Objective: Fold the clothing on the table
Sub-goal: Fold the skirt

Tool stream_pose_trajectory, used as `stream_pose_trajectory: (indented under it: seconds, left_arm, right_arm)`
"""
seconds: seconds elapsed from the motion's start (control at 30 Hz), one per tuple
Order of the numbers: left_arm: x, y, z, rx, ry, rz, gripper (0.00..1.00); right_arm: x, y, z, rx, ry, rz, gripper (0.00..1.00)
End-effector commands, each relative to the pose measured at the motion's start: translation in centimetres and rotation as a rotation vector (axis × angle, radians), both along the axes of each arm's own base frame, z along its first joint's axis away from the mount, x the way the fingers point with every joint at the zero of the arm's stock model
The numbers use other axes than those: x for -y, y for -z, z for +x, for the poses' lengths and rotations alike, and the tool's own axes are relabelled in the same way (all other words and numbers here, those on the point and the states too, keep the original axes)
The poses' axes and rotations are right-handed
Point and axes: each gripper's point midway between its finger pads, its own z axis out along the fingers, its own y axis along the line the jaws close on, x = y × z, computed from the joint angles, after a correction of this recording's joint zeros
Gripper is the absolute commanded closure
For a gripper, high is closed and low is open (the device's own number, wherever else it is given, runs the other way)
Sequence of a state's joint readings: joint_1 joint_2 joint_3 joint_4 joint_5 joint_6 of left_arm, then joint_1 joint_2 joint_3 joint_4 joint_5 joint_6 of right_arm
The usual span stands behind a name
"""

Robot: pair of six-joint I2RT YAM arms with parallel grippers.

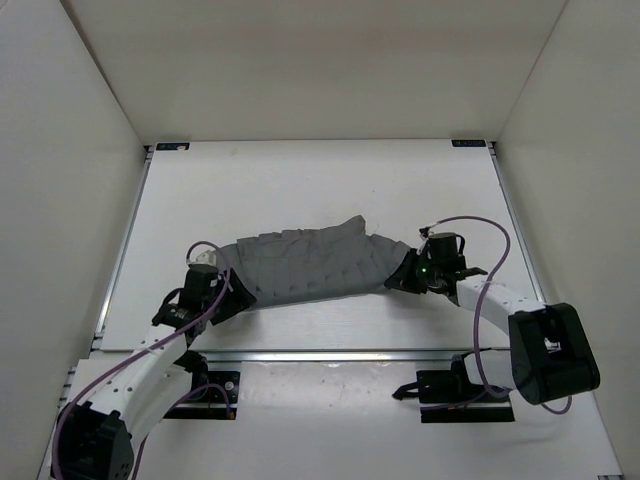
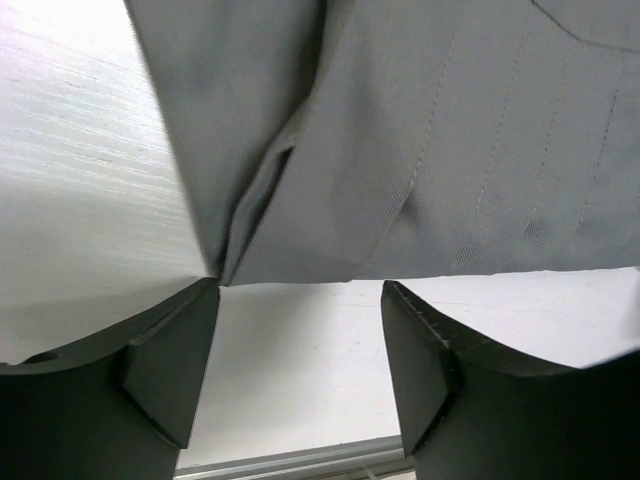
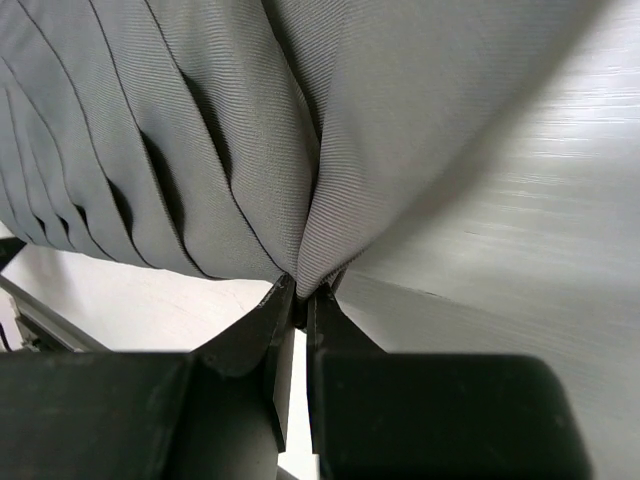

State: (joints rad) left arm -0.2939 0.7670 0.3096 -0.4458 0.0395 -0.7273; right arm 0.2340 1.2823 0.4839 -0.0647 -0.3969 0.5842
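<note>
Top external view: a dark grey pleated fabric garment (image 1: 310,265), the clothing, is seen spread on the large flat white rectangular table (image 1: 300,180), in the middle of the table's width and nearer its near edge than its far one. Its long axis is laid from the table's left side to its right side and is bowed, the middle being arched toward the far edge while both ends are dipped toward the near edge. The left gripper (image 1: 232,298) is placed at the garment's left end, the right gripper (image 1: 405,272) at its right end.

In the left wrist view the left gripper (image 2: 300,290) is shown with its jaws held wide apart; the garment's hem (image 2: 450,150) lies just at the fingertips, bare table showing between them, and nothing is clasped.

In the right wrist view the jaws of the right gripper (image 3: 300,295) are pressed together on a pinched fold of the garment (image 3: 200,130), from which the pleats are fanned outward over the table (image 3: 520,250).
</note>
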Motion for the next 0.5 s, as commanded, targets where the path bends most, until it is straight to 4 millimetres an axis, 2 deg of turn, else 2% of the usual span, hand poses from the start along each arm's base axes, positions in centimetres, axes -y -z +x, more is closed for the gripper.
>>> stream_pose_trajectory:
  seconds: [0.0,0.2,0.27,0.37,0.43,0.47]
  left_arm:
    - [-0.4,0.2,-0.1,0.007,-0.043,0.001,0.25]
    - [-0.6,2.4,-0.2,-0.039,-0.037,0.028,0.33]
    - [0.3,2.9,-0.2,-0.053,-0.022,-0.01,0.34]
    - [1.7,2.7,0.9,-0.056,0.013,-0.01,0.4]
    - [3.4,2.2,2.0,-0.041,0.077,-0.004,0.67]
    - [4.1,2.2,2.2,-0.065,0.099,-0.007,0.77]
  right_arm:
    - [1.1,-1.1,1.1,0.079,0.062,0.017,1.0]
    - [2.3,-1.1,0.9,0.102,0.107,-0.005,1.0]
    - [2.8,-1.3,1.2,0.11,0.133,-0.002,1.0]
    - [3.7,-1.3,1.2,0.11,0.169,0.002,1.0]
    - [4.3,-1.5,1.3,0.12,0.185,-0.009,1.0]
    - [5.2,-1.8,1.5,0.131,0.213,-0.02,1.0]
